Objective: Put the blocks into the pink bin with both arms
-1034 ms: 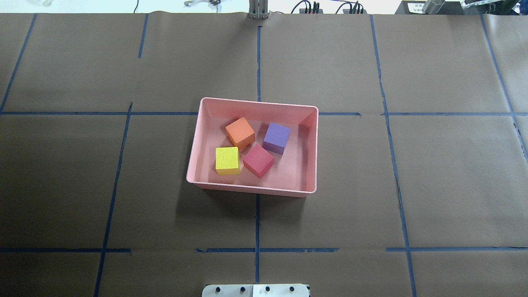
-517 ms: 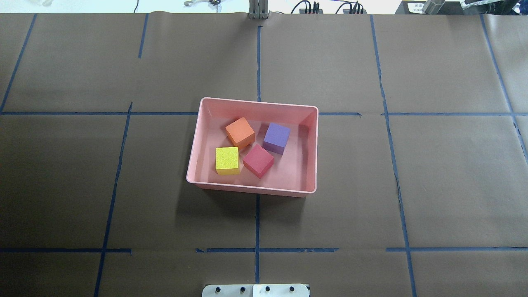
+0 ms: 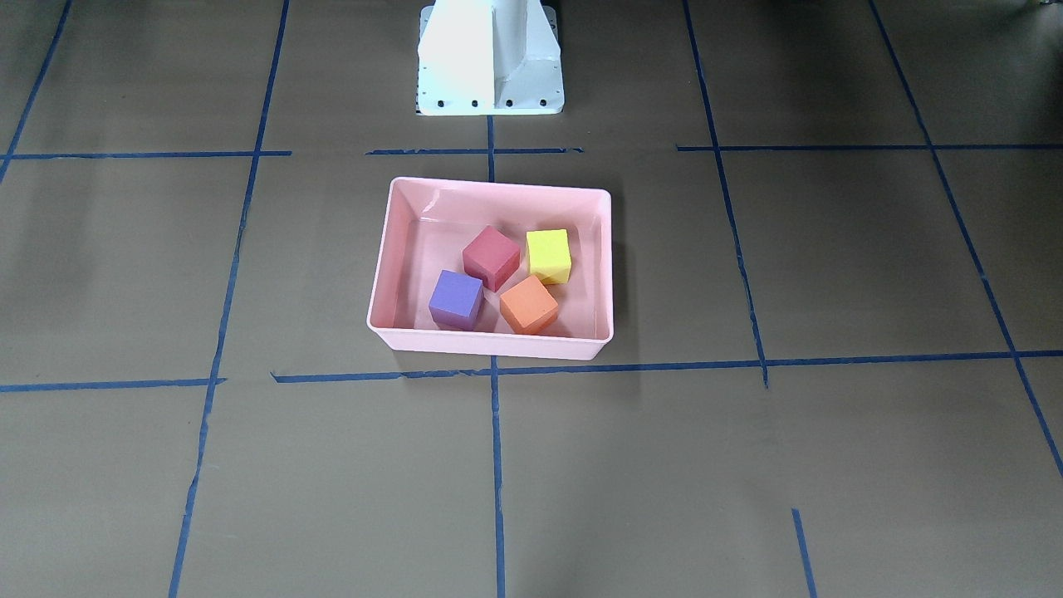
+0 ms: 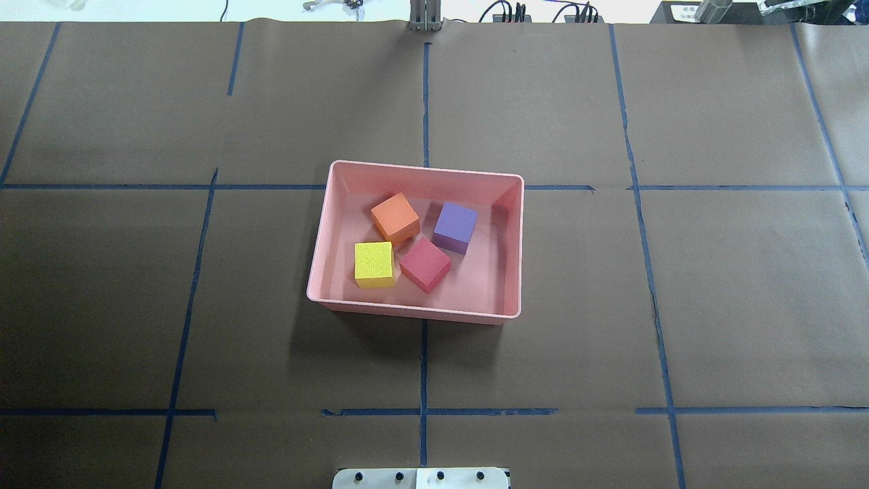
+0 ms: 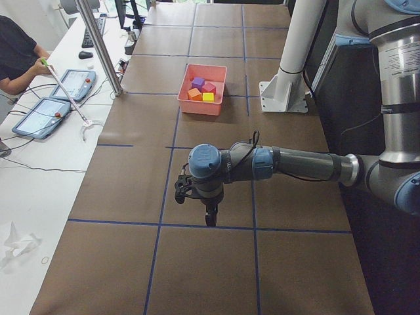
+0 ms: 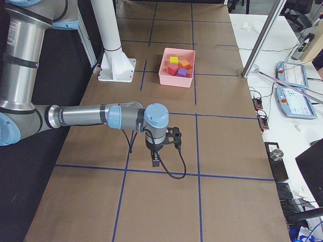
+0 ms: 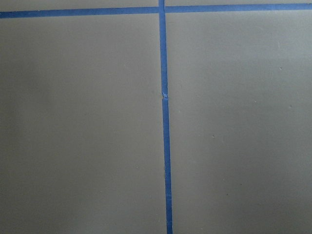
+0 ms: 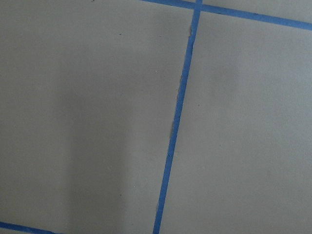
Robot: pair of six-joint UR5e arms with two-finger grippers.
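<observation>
The pink bin (image 4: 414, 311) stands at the table's middle; it also shows in the front view (image 3: 490, 342). All four blocks lie inside it: orange (image 4: 395, 217), purple (image 4: 455, 227), yellow-green (image 4: 374, 263) and red-pink (image 4: 426, 263). In the front view they are red-pink (image 3: 491, 257), yellow-green (image 3: 549, 255), purple (image 3: 456, 299) and orange (image 3: 529, 304). My left gripper (image 5: 210, 216) hangs over bare table far from the bin, toward the table's left end. My right gripper (image 6: 155, 162) hangs likewise toward the right end. I cannot tell whether either is open. Both wrist views show only paper and tape.
The white pedestal base (image 3: 490, 58) stands in front of the bin. Brown paper with blue tape lines covers the table. A metal post (image 5: 98, 46) stands at the far edge. An operator (image 5: 16, 56) sits with tablets (image 5: 42, 117) beyond it.
</observation>
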